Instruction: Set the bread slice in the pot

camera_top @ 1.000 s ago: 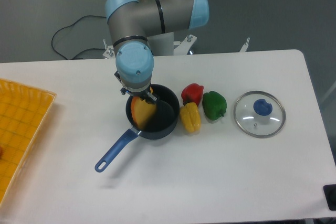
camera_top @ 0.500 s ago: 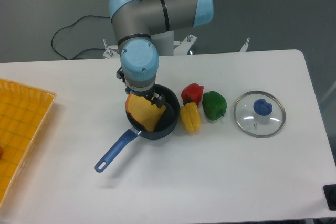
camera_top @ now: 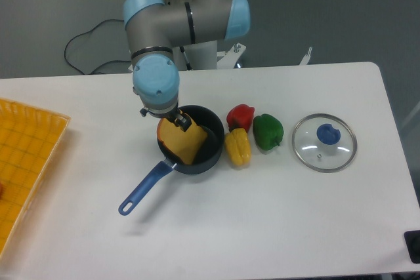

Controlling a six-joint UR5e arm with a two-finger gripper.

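The bread slice (camera_top: 183,143), yellow-tan with an orange crust edge, lies tilted inside the pot (camera_top: 211,137), covering its left half and resting against the left rim. The pot is dark navy with a blue handle (camera_top: 144,190) pointing to the front left. My gripper (camera_top: 163,117) points down over the pot's back-left rim. It looks open, and one finger (camera_top: 180,121) is just at the slice's top edge. The wrist hides the space between the fingers.
A yellow pepper (camera_top: 238,148), a red pepper (camera_top: 241,117) and a green pepper (camera_top: 268,131) sit just right of the pot. A glass lid with a blue knob (camera_top: 324,142) lies further right. A yellow tray (camera_top: 26,159) is at the left edge.
The slice went from standing more upright in the pot to lying tilted in it. My gripper then moved left, and the slice stayed in the pot.
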